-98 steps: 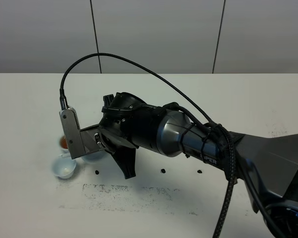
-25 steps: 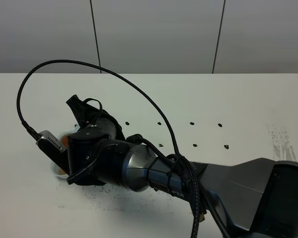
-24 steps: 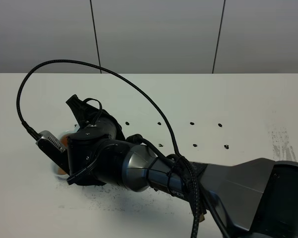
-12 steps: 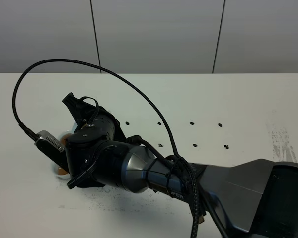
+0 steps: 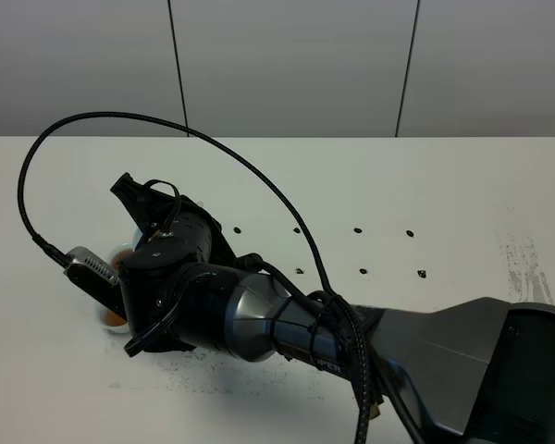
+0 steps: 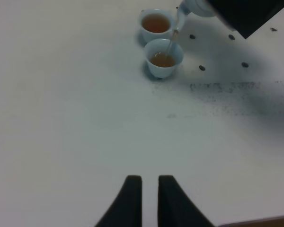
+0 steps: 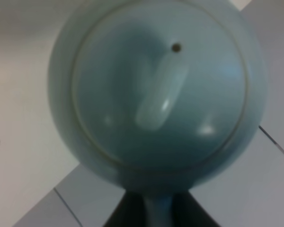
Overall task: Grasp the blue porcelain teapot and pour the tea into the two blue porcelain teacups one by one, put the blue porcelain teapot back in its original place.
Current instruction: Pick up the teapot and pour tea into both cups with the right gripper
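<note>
Teapot: the round, glossy pale-blue porcelain teapot (image 7: 156,94) is lifted clear of the table and tipped spout-down, its knobbed lid facing the right wrist camera.
Grip: the right gripper (image 7: 156,205) has its dark fingers clamped on either side of the pot's loop handle.
Stream: a thin line of reddish-brown tea (image 6: 171,41) falls from the spout tip.
Cup under spout: a small handleless pale-blue porcelain teacup (image 6: 164,59) stands right below the spout and looks partly filled.
Second cup: the matching teacup (image 6: 156,23) stands just beside the first and already holds tea.
Deciding relation: the spout hangs directly above the partly filled cup. The likely next move is tipping the pot level about the handle, with the right arm, which has reached across the white table (image 5: 444,185).
Idle arm: the left gripper (image 6: 150,198) is well apart from the cups, fingers narrowly apart and holding nothing.
</note>
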